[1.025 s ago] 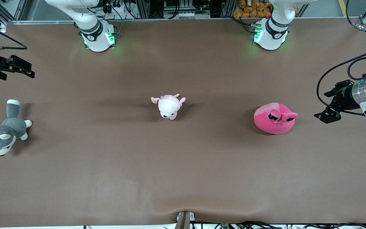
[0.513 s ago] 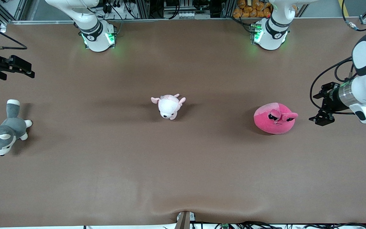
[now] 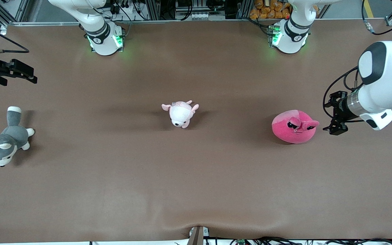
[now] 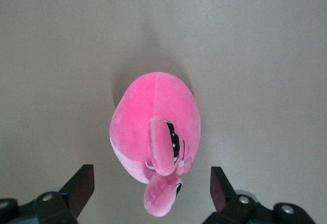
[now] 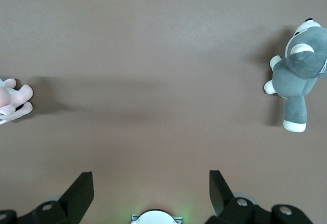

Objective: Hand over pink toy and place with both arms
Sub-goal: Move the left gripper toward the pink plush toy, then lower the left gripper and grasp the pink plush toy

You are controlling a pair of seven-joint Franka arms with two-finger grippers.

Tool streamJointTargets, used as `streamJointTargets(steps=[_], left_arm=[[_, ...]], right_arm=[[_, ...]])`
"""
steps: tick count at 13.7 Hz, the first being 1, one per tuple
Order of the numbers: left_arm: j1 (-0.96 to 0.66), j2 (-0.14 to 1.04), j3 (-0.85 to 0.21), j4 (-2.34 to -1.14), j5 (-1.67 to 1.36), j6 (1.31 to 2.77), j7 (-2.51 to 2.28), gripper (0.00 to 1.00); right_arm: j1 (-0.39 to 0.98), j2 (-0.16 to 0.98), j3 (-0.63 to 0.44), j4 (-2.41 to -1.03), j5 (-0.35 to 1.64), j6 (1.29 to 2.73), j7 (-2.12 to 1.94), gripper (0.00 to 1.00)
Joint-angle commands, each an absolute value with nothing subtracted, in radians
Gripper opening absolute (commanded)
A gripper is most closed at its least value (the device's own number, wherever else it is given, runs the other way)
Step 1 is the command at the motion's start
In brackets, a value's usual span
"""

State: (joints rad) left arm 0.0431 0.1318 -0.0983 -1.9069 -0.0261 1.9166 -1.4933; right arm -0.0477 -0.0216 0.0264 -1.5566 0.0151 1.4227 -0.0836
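- Grey-and-white husky plush (image 3: 4,141) — lying on the table (image 3: 196,190) at the right arm's end, nearest the front camera.
- Pink toy (image 3: 294,126) — on the table toward the left arm's end, eye bumps up, untouched.
- Left gripper (image 3: 334,115) — in the air well above the pink toy, fingers (image 4: 82,185) wide apart, holding nothing.
- Pale pink-and-white plush (image 3: 181,113) — mid-table.
- Right gripper (image 3: 20,72) — waiting above the right arm's end, fingers (image 5: 82,188) spread wide, nothing held.
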Motion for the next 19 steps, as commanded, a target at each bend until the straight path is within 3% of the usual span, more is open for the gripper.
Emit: streamJointTargets(steps=[1, 5, 9, 13, 19], left_arm=[[0.052, 0.110, -0.106, -1.963, -0.058, 1.966, -1.514, 1.00], [0.054, 0.127, -0.106, -2.037, -0.083, 2.063, -1.523, 1.00], [0.075, 0.167, -0.106, -2.037, -0.084, 2.107, -1.523, 1.00], [0.074, 0.181, -0.106, -2.029, -0.092, 2.112, -1.525, 0.95], [0.074, 0.184, -0.107, -2.028, -0.118, 2.108, -1.532, 0.95]], right_arm=[[-0.044, -0.025, 0.023, -1.554, 0.021, 1.424, -0.083, 1.00], [-0.052, -0.025, 0.021, -1.565, 0.021, 1.414, -0.083, 1.00], [-0.071, -0.026, 0.018, -1.575, 0.018, 1.414, -0.094, 1.00], [-0.074, -0.023, 0.018, -1.575, 0.002, 1.422, -0.097, 1.00], [-0.071, 0.009, 0.018, -1.574, -0.026, 1.428, -0.097, 1.00]])
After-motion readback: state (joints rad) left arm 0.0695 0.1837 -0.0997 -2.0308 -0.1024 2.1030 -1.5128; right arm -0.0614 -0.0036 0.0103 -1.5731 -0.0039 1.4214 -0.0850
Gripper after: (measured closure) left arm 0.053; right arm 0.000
